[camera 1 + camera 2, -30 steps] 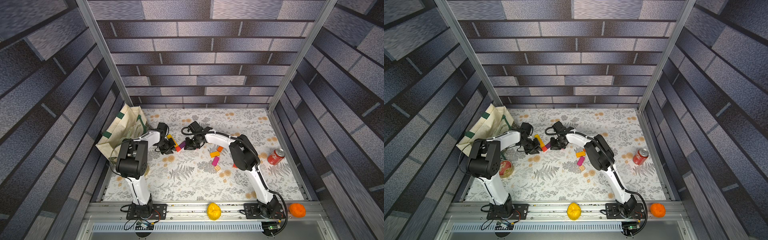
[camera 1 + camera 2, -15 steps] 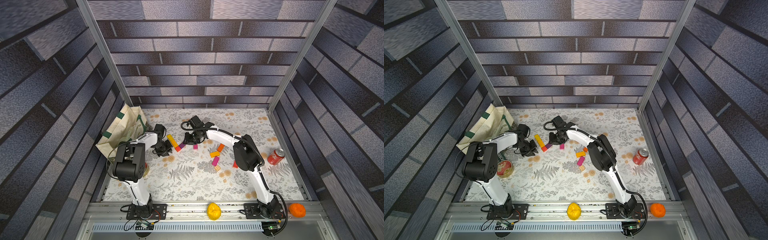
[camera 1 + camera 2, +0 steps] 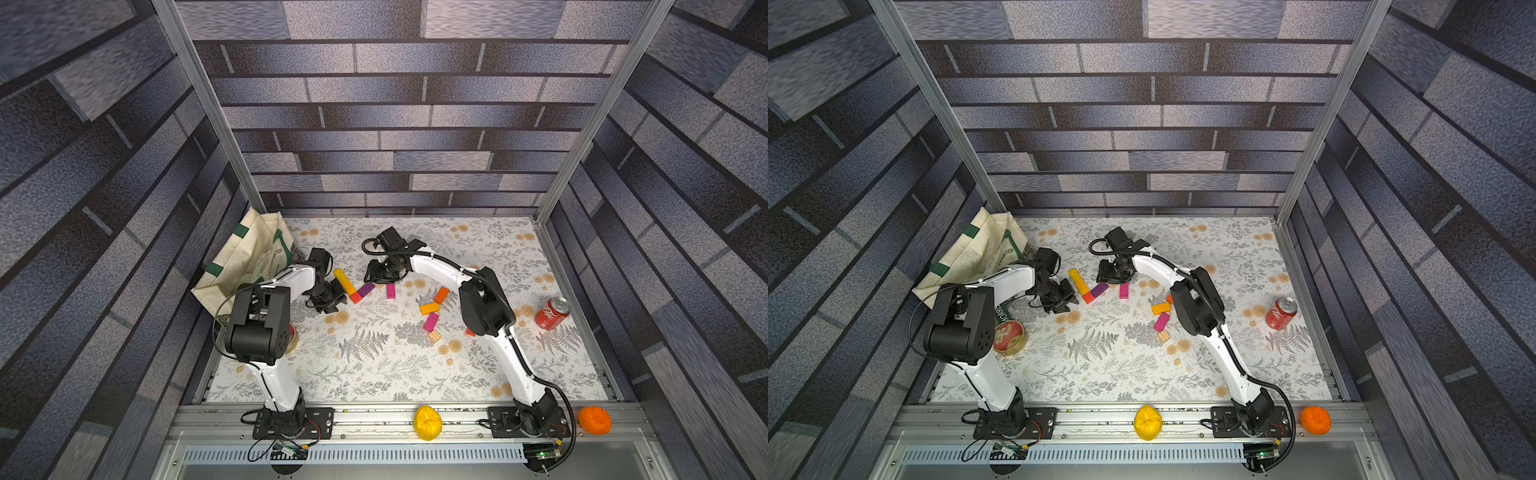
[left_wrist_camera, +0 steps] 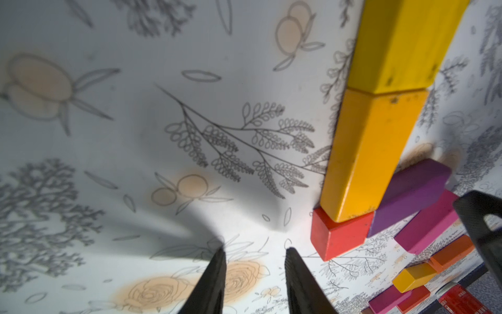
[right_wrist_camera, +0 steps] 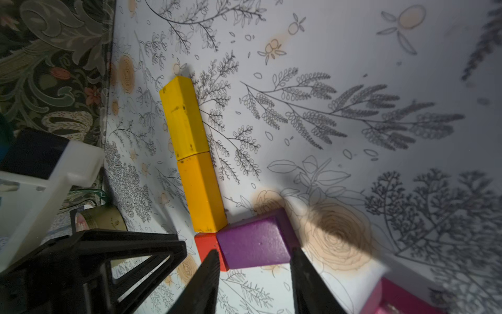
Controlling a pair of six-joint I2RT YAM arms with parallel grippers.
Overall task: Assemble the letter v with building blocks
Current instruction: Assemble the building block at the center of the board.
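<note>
Letter v [image 3: 348, 286] is only part laid, and its point is marked by the red block [image 3: 355, 297]. One row is run off the red block: the amber block [image 3: 1082, 287] is butted against it, and the yellow block [image 3: 1074, 275] is set end to end after that. The other row is begun by the purple block [image 3: 366, 289], which is butted against the red block and angled off it. A magenta block [image 3: 390, 291] is seen just past the purple one, apart from it. Loose blocks [image 3: 429, 308] are scattered farther from the red block, on the right arm's side.

Left gripper [image 4: 255, 246] is held just beside the red block. Its fingers [image 4: 214, 271] are spread over bare table [image 4: 108, 136], with nothing pinched. Right gripper [image 5: 254, 251] is held over the purple block, next to the red block. Its fingers [image 5: 307, 285] are spread to either side of the purple block, and contact cannot be told.
</note>
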